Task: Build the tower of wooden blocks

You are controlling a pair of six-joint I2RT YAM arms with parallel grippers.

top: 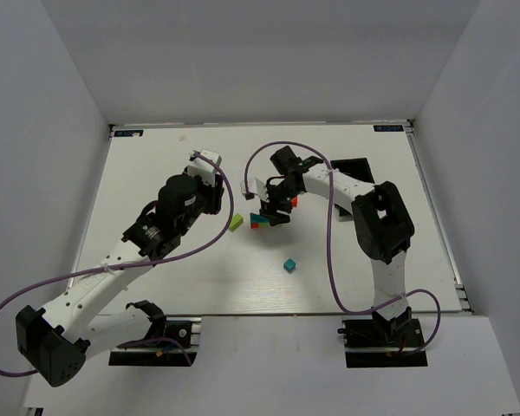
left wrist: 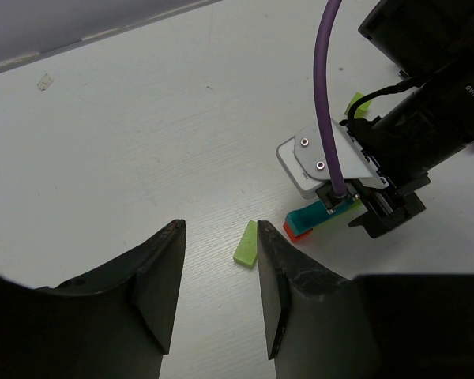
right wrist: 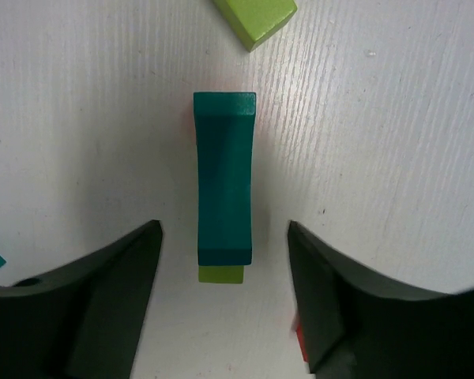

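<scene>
right gripper [right wrist: 223, 230] is hanging straight over the wood block tower [top: 262, 222], jaws standing apart with a clear gap on each side of the long teal wooden plank [right wrist: 224, 174], so it's gripping nothing. the tower is sitting near the middle of the white table [top: 243, 290]. the plank is lying on top; a small lime green wooden block [right wrist: 221, 274] is peeking out under its near end, and a flat red wooden block [left wrist: 294, 230] is showing beneath it in the left wrist view. reading that as two levels up.

left gripper [left wrist: 219, 237] is hovering high off to the side, fingers apart, holding nothing. a loose lime green wooden bar [left wrist: 246, 242] is lying on the table just past its tip. a small teal wooden cube [top: 289, 265] is sitting apart from the stack, nearer the arm bases. my guess is roughly halfway, with at least those two pieces waiting to go on.

writing: white lettering is showing on the right arm's black housing [left wrist: 458, 87], too small and turned to read. blue stickers [top: 130, 133] are sitting at the table's far corners, also unreadable. nothing is printed on the blocks.
</scene>
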